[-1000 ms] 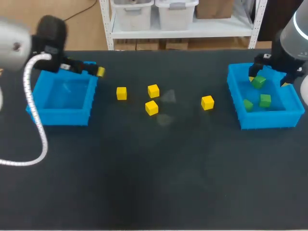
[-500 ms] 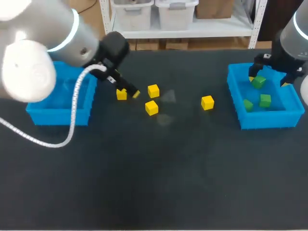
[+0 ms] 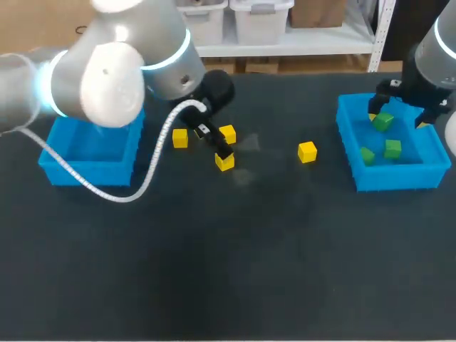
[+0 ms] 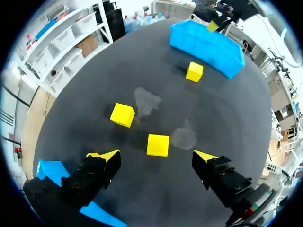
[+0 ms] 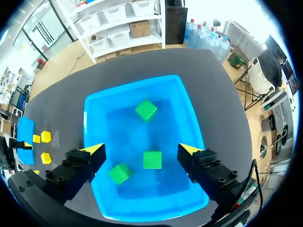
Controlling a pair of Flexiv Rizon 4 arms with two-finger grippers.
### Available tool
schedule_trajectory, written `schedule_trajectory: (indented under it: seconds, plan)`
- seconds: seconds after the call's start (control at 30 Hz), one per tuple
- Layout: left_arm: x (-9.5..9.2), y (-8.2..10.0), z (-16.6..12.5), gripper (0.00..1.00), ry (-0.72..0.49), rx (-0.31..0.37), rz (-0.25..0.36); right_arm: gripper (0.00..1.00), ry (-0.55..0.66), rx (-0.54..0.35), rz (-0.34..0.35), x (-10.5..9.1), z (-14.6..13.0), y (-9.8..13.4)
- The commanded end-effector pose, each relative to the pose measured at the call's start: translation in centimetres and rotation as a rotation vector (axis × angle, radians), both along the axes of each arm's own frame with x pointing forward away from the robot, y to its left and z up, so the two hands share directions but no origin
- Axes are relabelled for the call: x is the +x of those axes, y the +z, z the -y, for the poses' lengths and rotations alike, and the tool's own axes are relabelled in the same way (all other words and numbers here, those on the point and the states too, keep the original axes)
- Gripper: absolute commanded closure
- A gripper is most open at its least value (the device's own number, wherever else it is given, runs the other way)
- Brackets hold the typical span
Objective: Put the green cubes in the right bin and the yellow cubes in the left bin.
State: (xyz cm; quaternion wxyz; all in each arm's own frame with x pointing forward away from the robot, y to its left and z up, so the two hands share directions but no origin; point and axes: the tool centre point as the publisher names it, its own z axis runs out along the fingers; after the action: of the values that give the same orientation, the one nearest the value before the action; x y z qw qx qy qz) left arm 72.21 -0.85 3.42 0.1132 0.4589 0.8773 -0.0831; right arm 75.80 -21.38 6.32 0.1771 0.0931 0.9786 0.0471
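Since 1 s ago the left arm swung off the left bin to mid-table; the right arm hasn't budged.

Head view: left gripper sits right over the near yellow cube. The far yellow cube is just beyond it, the left yellow cube off to its left, the right yellow cube well apart to the right. Bare table on the near side; both bins well off. Right gripper hangs over the right bin, w/ three green cubes inside.

Left wrist view: left gripper is spread wide, gripping nothing. Near yellow cube lies flat between the tips, just ahead, faces approx square to the finger line; no long axis. Far yellow cube is further ahead.

Right wrist view: right gripper is spread and empty above the right bin. Green cubes lie apart on its floor, each turned differently.
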Motion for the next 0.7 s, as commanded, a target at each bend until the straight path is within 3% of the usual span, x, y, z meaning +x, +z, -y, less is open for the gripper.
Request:
schedule_trajectory:
  seconds: [0.03,0.27,0.3,0.33,0.4,0.43,0.7]
  plan:
    - [0.7,-1.7,1.4,0.00,0.001,0.160,-0.101,0.00,-0.003,-0.003,0.007,-0.2,0.0,0.0]
    - [0.4,-3.4,1.9,0.00,0.007,0.215,-0.128,0.00,-0.003,-0.003,0.007,-0.2,0.0,0.0]
    - [0.3,-3.6,1.9,0.06,0.006,0.215,-0.128,0.00,-0.003,-0.003,0.007,-0.2,0.0,0.0]
    - [0.3,-3.8,1.9,0.40,0.014,0.233,-0.131,0.00,-0.003,-0.003,0.007,-0.2,0.0,0.0]
    - [0.3,-4.0,1.8,0.71,0.020,0.241,-0.118,0.00,-0.003,-0.003,0.007,-0.2,0.0,0.0]
    - [0.3,-4.1,1.8,1.00,0.023,0.246,-0.118,0.00,-0.003,-0.003,0.007,-0.2,0.0,0.0]
    - [0.4,-4.4,1.3,1.00,0.052,0.241,-0.109,0.00,-0.003,-0.003,0.007,-0.2,0.0,0.0]
